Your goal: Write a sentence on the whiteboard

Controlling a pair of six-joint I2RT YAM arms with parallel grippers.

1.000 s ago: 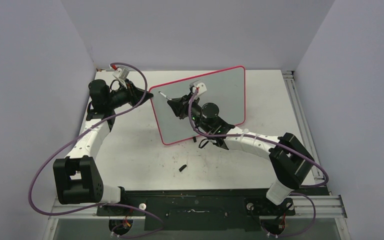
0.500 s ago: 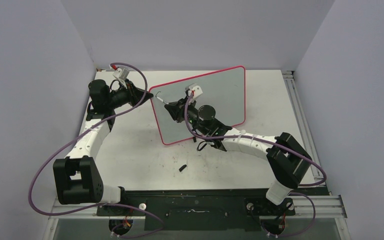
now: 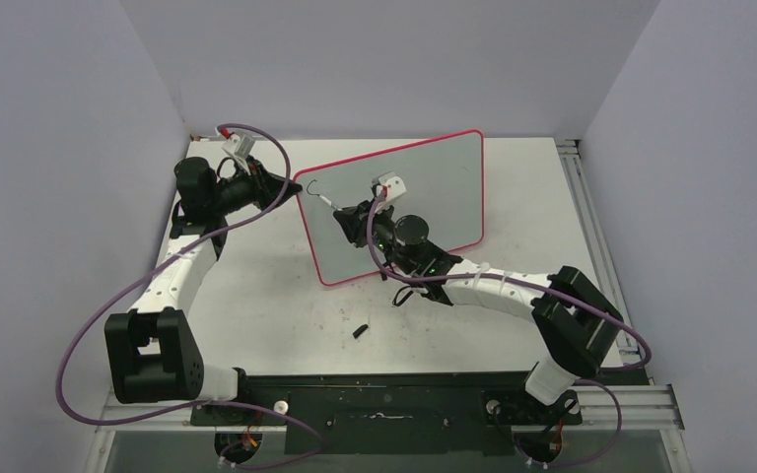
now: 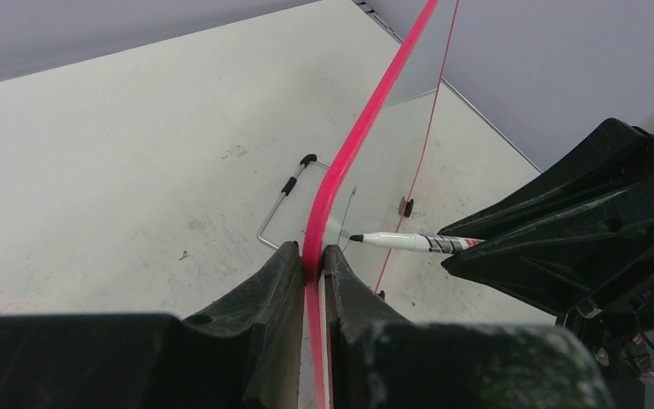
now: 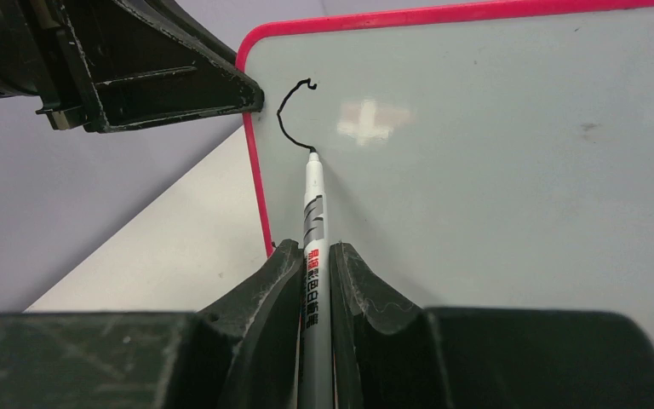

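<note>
The whiteboard [image 3: 448, 182], pale grey with a pink-red rim, stands tilted on the table. My left gripper [image 3: 291, 187] is shut on its left edge, and the rim [image 4: 341, 170] is pinched between the jaws of that gripper [image 4: 311, 251]. My right gripper [image 5: 315, 247] is shut on a white marker [image 5: 313, 204], whose black tip touches the board face [image 5: 494, 170]. A curved black stroke [image 5: 285, 115] runs from near the upper left corner down to the tip. From above, the marker [image 3: 327, 200] points left from the right gripper [image 3: 343, 212].
A small black cap [image 3: 360, 330] lies on the scuffed white table in front of the board. A bent wire stand [image 4: 283, 200] rests on the table behind the board. Grey walls close in on both sides, and a metal rail [image 3: 591, 217] runs along the right.
The right gripper has swept the marker tip round near the board's upper left corner, leaving a curved black stroke. The left gripper has held the rim still.
</note>
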